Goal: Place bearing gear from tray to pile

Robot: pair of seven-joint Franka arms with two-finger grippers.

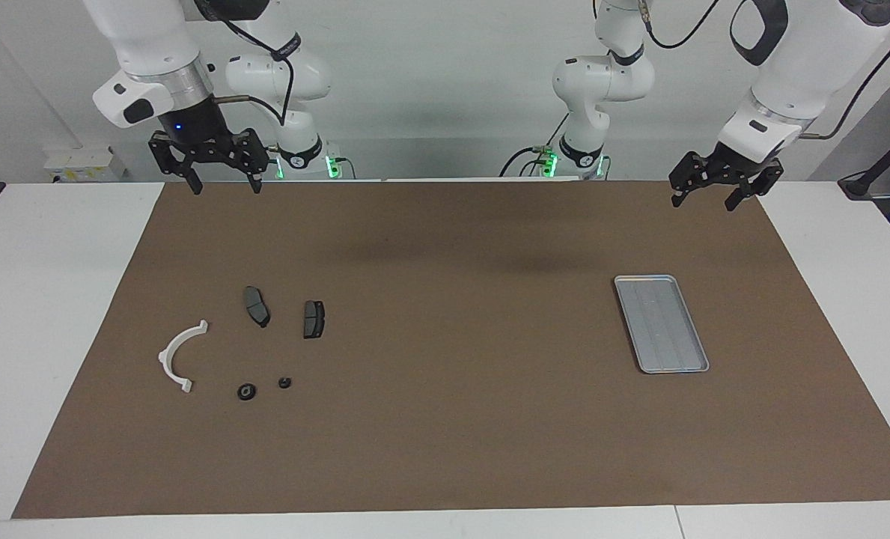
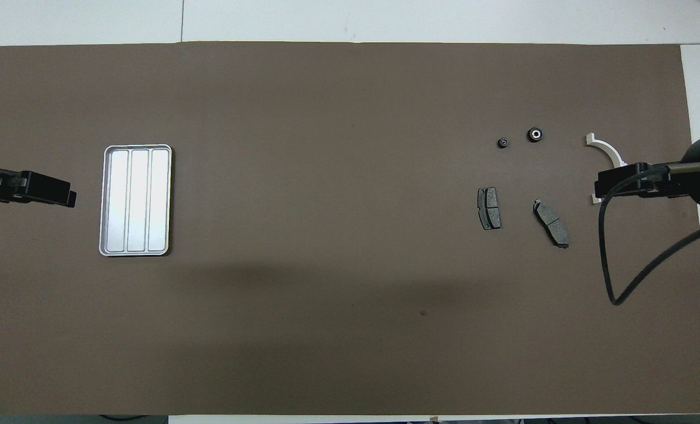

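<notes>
Above the mat's two ends, we see both grippers raised and holding nothing. Our left gripper [image 1: 703,196] hangs over the left arm's end of the brown mat [image 1: 445,419], its fingers spread apart and touching nothing. Our right gripper [image 1: 224,183] hangs over the right arm's end, its two fingertips likewise standing well apart, empty between them. Both arms wait.

Toward the left arm's end lies the ridged silver tray [image 1: 662,323], flat on the mat, and we see nothing in it. Toward the right arm's end sits the pile: a white half-ring bracket [image 1: 177,358], two dark grey brake pads [image 1: 257,305] [image 1: 314,319] nearer to the robots than the bracket's lower tip, and two small dark round parts. The larger, the bearing gear [image 1: 246,391], lies just beside the bracket's end; the smaller round part [image 1: 285,382] lies near it, apart from it. None of these pieces touch one another.

From overhead, the right gripper [image 2: 606,187] covers the middle of the bracket [image 2: 606,147], so only its two ends show there, and a black cable [image 2: 606,247] loops over the mat. The left gripper [image 2: 61,197] shows only its tip beside the tray [image 2: 136,200]. We cannot make out teeth or detail on the two round parts.
</notes>
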